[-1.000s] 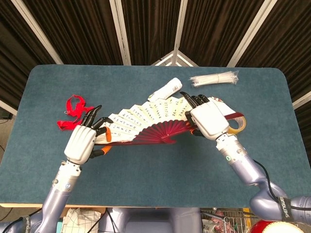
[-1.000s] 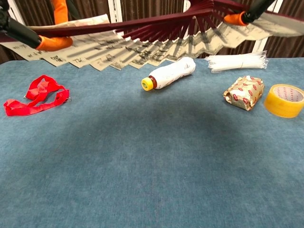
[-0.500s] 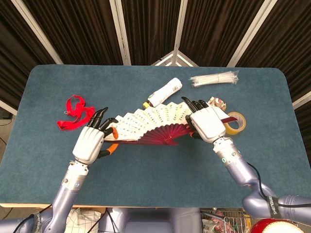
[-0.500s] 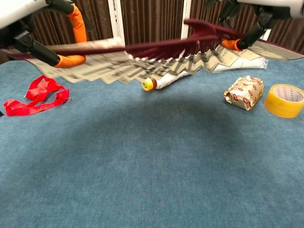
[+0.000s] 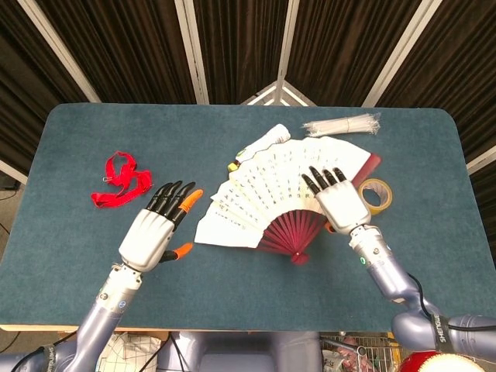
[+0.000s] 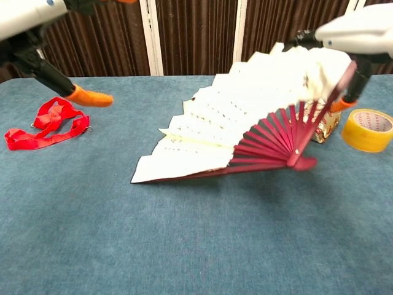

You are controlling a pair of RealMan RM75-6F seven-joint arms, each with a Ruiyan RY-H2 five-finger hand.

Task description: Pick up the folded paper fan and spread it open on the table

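The paper fan [image 5: 271, 186] is spread wide, cream leaf with red ribs [image 6: 270, 138]. Its left edge lies on the blue table [image 5: 256, 287]. Its right side tilts up against my right hand [image 5: 341, 205], seen at the top right of the chest view [image 6: 356, 31]. That hand's fingers lie flat over the leaf with the thumb under the right end rib, so it holds that edge. My left hand [image 5: 155, 232] hovers left of the fan with fingers spread and nothing in it; it is apart from the fan [image 6: 239, 123] in the chest view [image 6: 31, 24].
A red ribbon [image 5: 120, 178] lies at the left. A white bottle [image 5: 260, 143] peeks out behind the fan. A tape roll [image 6: 367, 129] and a wrapped packet [image 6: 328, 126] sit to the right, and a clear-wrapped bundle [image 5: 341, 124] lies at the back.
My left hand let go of the fan's left end and drew back open. The fan dropped, its left edge now on the table, and fanned wider. My right hand moved slightly right.
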